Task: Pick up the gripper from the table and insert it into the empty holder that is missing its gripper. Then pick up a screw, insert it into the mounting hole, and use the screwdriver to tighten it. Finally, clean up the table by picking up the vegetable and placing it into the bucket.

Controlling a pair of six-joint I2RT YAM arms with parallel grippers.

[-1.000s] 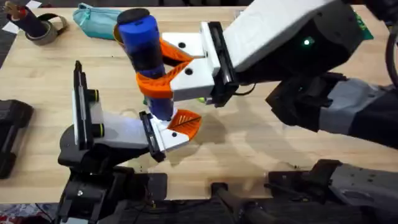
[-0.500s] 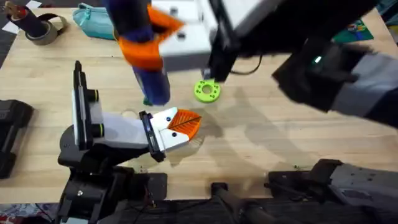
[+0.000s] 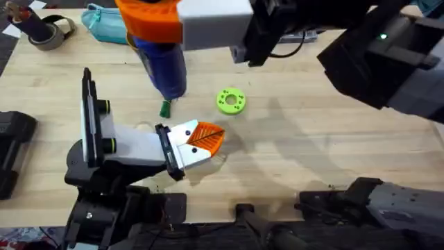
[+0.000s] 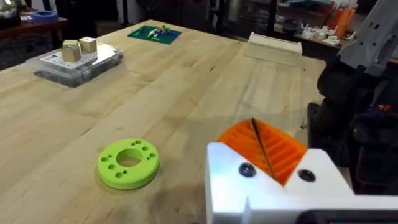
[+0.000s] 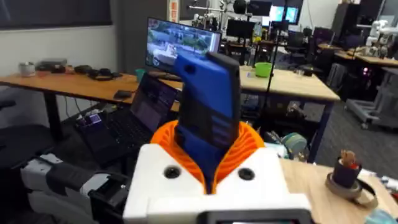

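Over surface's far-left stretch, right end effector clamped on screwdriver, tip down. Vegetable lies just beneath tip, at 11 o'clock from left end effector, closed, empty. Left arm nearer. Vegetable's long axis unclear.

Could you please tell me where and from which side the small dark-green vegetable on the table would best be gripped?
Probably across its narrow middle, coming straight down from above. The vegetable lies flat on the table and is slender, so the fingers would close across its width. The screwdriver held by the right gripper hangs just over it, so that should be moved clear first.
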